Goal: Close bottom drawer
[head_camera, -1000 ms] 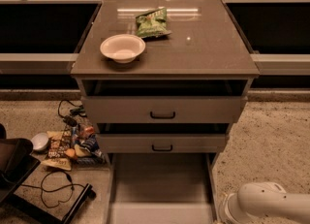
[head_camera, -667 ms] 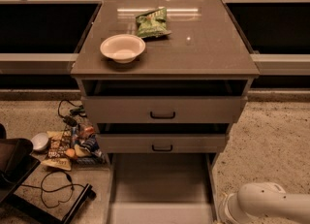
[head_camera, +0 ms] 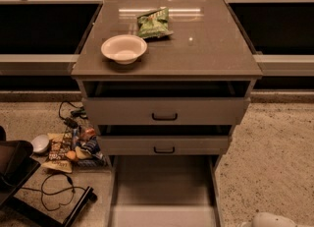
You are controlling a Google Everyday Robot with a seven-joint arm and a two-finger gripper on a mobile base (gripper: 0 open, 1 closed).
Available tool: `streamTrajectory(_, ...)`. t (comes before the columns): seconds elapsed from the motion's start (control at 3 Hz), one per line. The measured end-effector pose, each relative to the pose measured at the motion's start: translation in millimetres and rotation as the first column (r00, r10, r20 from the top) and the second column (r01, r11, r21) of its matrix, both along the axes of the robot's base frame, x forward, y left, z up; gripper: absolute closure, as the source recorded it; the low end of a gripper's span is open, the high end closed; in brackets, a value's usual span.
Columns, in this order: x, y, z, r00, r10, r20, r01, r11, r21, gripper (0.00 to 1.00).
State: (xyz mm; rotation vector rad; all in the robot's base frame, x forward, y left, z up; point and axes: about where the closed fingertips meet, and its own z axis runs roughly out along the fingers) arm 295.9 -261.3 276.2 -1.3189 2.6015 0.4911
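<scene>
Jaws of the gripper lie outside the view, so their state cannot be told; only a white rounded arm part (head_camera: 270, 220) shows right of the cabinet's (head_camera: 248, 88) foot; the bottom drawer (head_camera: 164, 182) stands pulled far out from the cabinet's base; snack packets (head_camera: 61, 147) lie left; two upper drawers sit slightly ajar; on the tabletop (head_camera: 211, 49), a white bowl (head_camera: 124, 49), a green bag (head_camera: 153, 23) behind.

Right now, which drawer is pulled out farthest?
The bottom drawer, its tray reaching the picture's lower edge; top drawer and middle drawer barely ajar. Gripper out of view; only the arm shows, lower right.
</scene>
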Motion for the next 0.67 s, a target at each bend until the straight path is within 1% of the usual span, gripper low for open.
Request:
streamTrajectory(0.33,-18.9,-10.0,-45.3,0.9995,-0.012,-0.028,0.013,0.999,0.036,0.69)
streamTrajectory(0.67,-31.0,-12.2,-77.5,0.9981,-0.014,-0.060,0.018,0.998,0.062,0.93)
